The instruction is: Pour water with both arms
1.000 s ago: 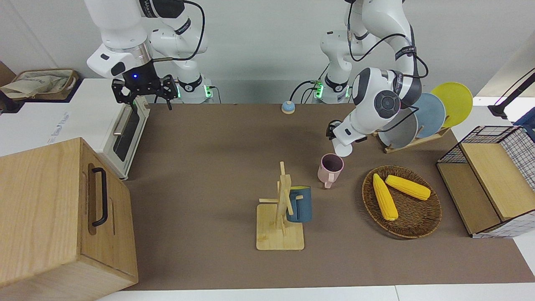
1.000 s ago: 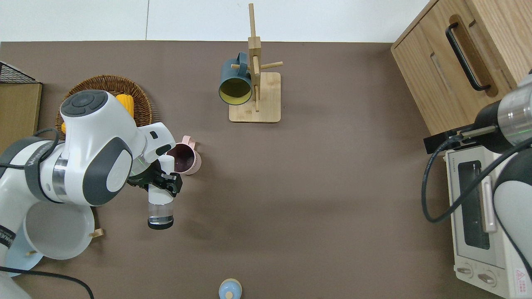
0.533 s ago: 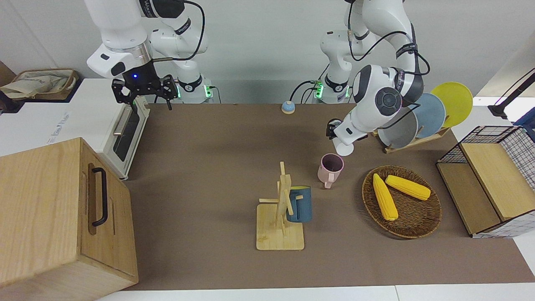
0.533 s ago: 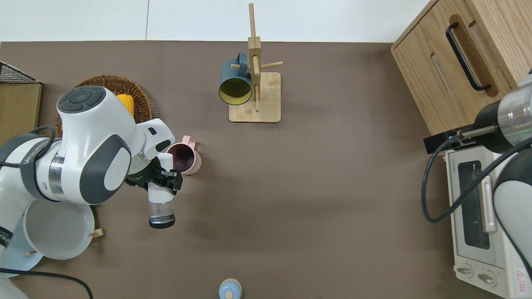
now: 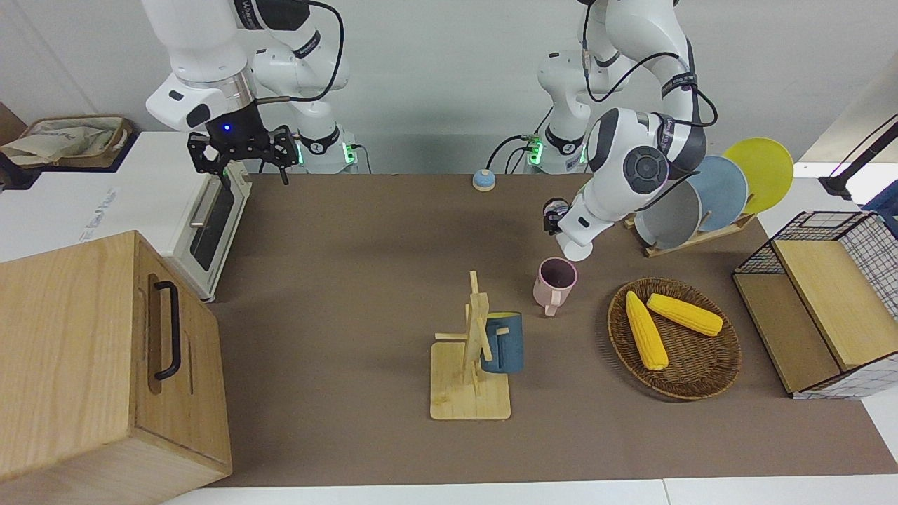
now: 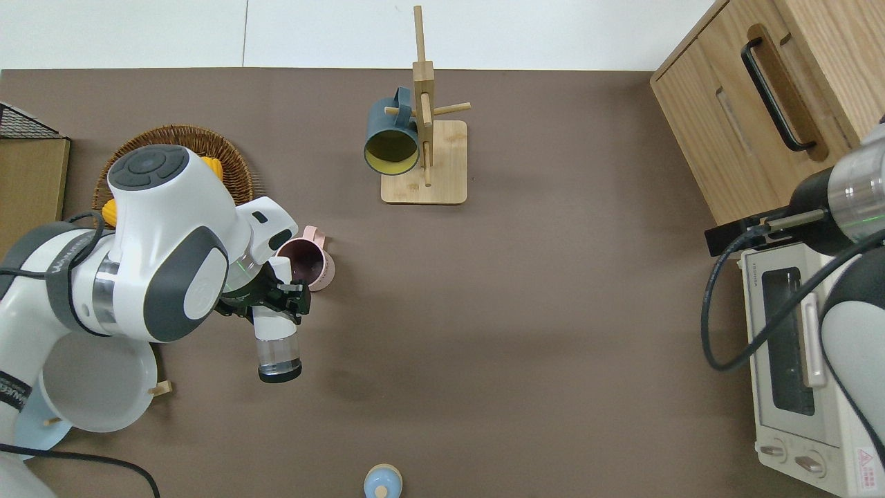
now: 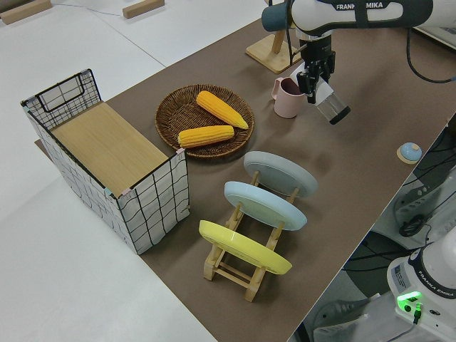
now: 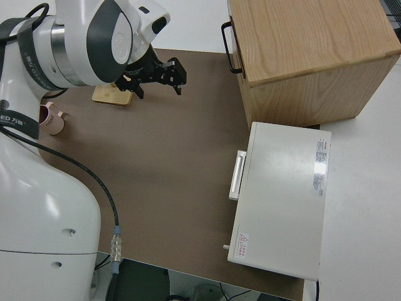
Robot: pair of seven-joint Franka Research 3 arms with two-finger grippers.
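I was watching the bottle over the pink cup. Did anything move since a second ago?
A little. The left gripper, shut on the bottle, shifted slightly toward the right arm's end; the bottle's base swung that way, its mouth over the pink cup. Nothing was let go. The cup, blue mug and corn basket stayed put; the right arm is parked.

Bright, even lighting from above; soft, diffuse shadows fall on the brown mat (image 5: 351, 280). Faint glare marks the glossy white arm (image 6: 166, 235). All views appear sharp, without evident blur.
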